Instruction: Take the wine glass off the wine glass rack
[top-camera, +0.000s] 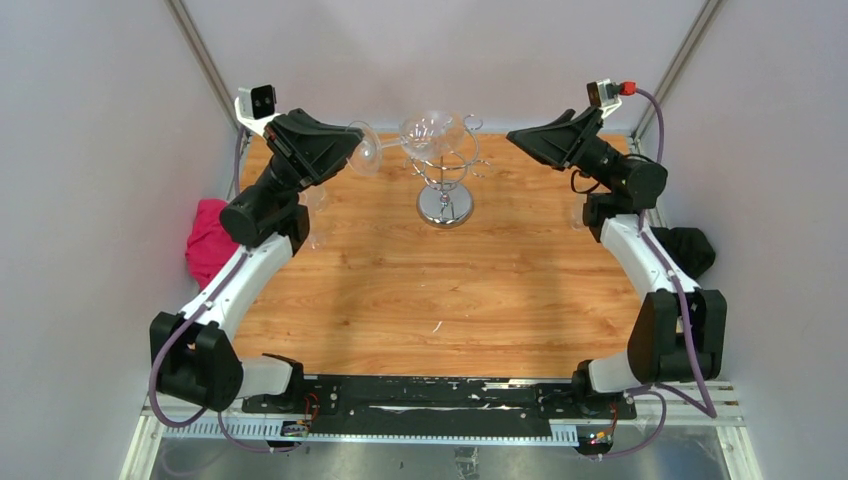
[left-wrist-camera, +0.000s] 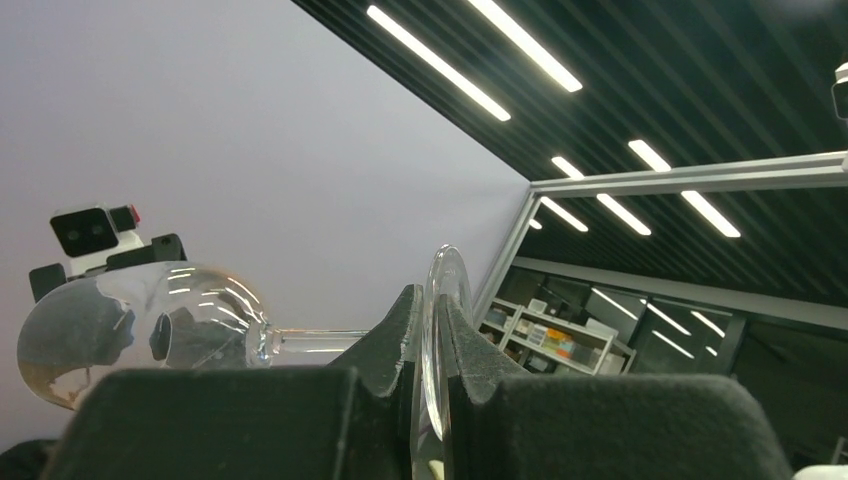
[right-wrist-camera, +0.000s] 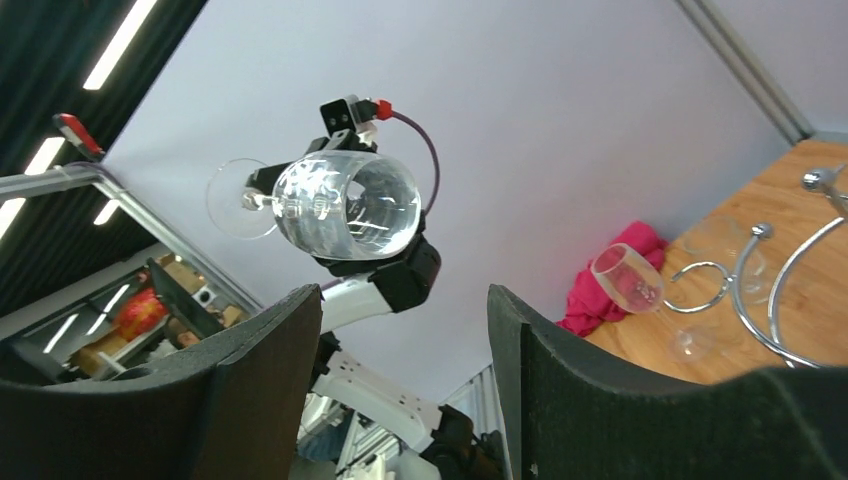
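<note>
Where the wooden table (top-camera: 420, 300) fills mid-frame, the wine glass rack (top-camera: 446, 185) stands upper centre; left gripper (top-camera: 355, 142) clenched on the foot of a wine glass (top-camera: 428, 132) lying level, bowl held well clear of the rack's ring; right gripper (top-camera: 515, 135) released, upper right.

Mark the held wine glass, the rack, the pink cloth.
held wine glass (right-wrist-camera: 345, 205), right wrist view, on its bowl.
wine glass rack (top-camera: 446, 207), top external view, on its mirrored base.
pink cloth (top-camera: 207, 240), top external view, on its middle.
</note>
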